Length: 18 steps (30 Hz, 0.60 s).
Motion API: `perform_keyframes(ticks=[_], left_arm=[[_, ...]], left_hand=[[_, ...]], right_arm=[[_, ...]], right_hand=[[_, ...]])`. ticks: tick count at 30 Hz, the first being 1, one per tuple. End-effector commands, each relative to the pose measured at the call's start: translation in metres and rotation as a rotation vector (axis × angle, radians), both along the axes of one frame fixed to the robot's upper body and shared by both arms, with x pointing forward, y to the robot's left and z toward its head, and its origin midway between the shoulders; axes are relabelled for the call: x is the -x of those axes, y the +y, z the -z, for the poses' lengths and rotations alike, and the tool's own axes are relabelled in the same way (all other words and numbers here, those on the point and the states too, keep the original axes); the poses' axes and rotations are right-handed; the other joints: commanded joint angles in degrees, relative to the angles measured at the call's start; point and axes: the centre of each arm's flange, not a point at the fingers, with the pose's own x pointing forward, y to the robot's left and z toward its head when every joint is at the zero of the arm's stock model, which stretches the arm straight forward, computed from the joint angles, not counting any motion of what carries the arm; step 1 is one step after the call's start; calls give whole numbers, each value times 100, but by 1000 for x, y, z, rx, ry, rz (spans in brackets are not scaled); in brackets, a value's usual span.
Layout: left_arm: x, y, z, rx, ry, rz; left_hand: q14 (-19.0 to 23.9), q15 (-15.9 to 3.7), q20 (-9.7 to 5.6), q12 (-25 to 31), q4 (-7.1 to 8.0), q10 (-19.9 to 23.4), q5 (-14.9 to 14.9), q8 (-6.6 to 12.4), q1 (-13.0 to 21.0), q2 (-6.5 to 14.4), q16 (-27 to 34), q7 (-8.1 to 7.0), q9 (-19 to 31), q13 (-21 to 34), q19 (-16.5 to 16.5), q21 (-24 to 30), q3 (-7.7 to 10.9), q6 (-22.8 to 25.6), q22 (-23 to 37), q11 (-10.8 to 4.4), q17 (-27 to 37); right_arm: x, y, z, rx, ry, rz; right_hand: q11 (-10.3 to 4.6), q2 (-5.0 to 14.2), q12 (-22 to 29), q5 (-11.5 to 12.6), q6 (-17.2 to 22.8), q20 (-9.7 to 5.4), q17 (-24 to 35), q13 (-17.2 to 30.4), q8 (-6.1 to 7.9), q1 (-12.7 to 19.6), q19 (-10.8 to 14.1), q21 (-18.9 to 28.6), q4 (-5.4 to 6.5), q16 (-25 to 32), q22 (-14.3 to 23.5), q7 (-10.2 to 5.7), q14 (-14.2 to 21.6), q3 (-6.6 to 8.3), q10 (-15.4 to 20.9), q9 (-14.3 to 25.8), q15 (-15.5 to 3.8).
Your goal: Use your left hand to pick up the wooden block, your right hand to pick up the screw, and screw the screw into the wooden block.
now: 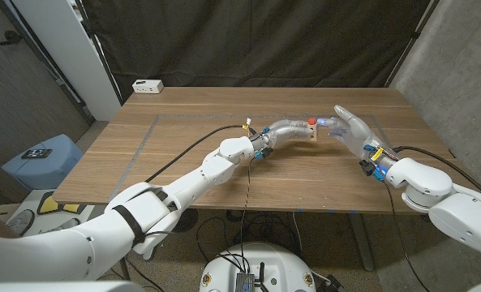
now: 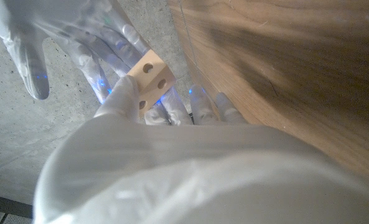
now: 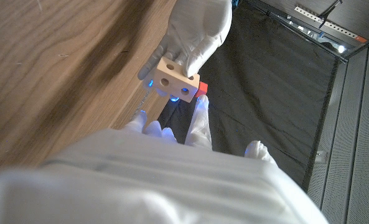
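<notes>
Wooden table (image 1: 183, 162): rectangular top, brown planks with the grain running lengthwise, seen from the robot's side. A faint pale outline of a rectangle is marked on the surface, its left edge slanting from the far left toward the near edge.

White power strip (image 1: 148, 85) lies on the far left corner, close to the back edge.

Black cable (image 1: 183, 154) hangs over the left-middle of the top. Second black cable (image 1: 423, 149) hangs over the right part, near the right edge.
</notes>
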Motion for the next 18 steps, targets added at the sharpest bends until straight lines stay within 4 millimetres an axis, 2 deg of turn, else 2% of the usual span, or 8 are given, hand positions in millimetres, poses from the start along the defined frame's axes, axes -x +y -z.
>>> perform_keyframes(ticks=[1, 14, 18], left_arm=[[-1, -1, -2, -13, -4, 5], [2, 0, 0, -16, -1, 1], [2, -1, 1, -14, 0, 2]], left_hand=[[54, -72, 11, 19, 30, 22, 34, 38, 17, 40, 46, 129, 24, 21, 19, 21, 72, 208, 12, 39, 30], [51, -72, 11, 19, 27, 21, 35, 36, 28, 43, 48, 135, 24, 21, 21, 21, 72, 200, 12, 40, 29], [52, -71, 11, 18, 26, 18, 35, 37, 30, 41, 48, 134, 24, 22, 20, 21, 69, 203, 12, 40, 29]], right_arm=[[-7, -3, -3, -3, -13, 1], [-15, -2, -7, -1, -32, -11], [-17, 1, -8, 2, -37, -21]], right_hand=[[59, 10, -16, 26, -188, 14, 3, 29, -75, 80, 7, 18, 2, 18, 12, -15, -690, -6, -95, 33, 40], [46, 12, -30, 26, -452, 15, 1, 30, -197, 80, 5, 15, 0, 13, 12, -88, -691, -9, -123, 28, 50], [39, 11, -35, 26, -604, 16, -1, 30, -271, 84, 6, 15, -4, 9, 12, -117, -697, -9, -138, 15, 50]])
